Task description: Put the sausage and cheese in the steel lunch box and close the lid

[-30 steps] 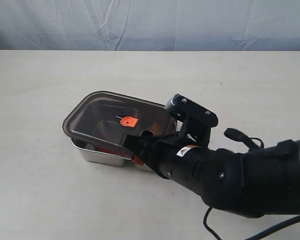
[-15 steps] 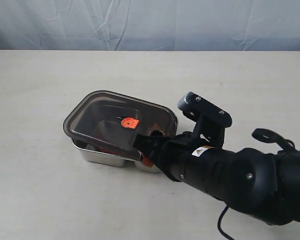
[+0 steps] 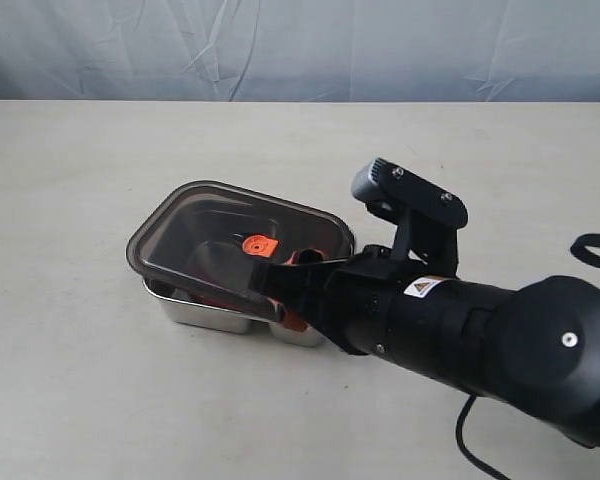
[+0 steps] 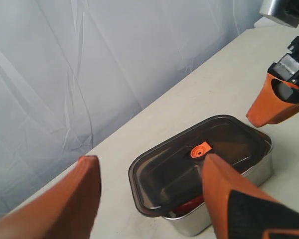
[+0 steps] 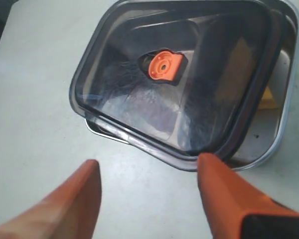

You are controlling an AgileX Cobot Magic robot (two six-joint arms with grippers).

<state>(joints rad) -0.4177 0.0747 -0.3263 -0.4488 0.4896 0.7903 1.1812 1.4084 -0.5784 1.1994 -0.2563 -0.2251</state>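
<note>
Cheese (image 5: 270,98) is shown only by the right wrist view, beside the askew lid (image 5: 214,74); left gripper (image 4: 148,158) and right gripper (image 5: 148,162) are spread, empty.

A plain beige tabletop (image 3: 80,380) fills the scene; behind its far edge hangs a wrinkled pale cloth (image 3: 280,50).

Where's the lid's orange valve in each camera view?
Exterior: valve centred on the lid, left of picture centre.
Left wrist: valve on the lid's centre, seen obliquely.
Right wrist: valve on the lid's centre, seen from above.
Shared landmark: steel lunch box rim under the lid.
</note>
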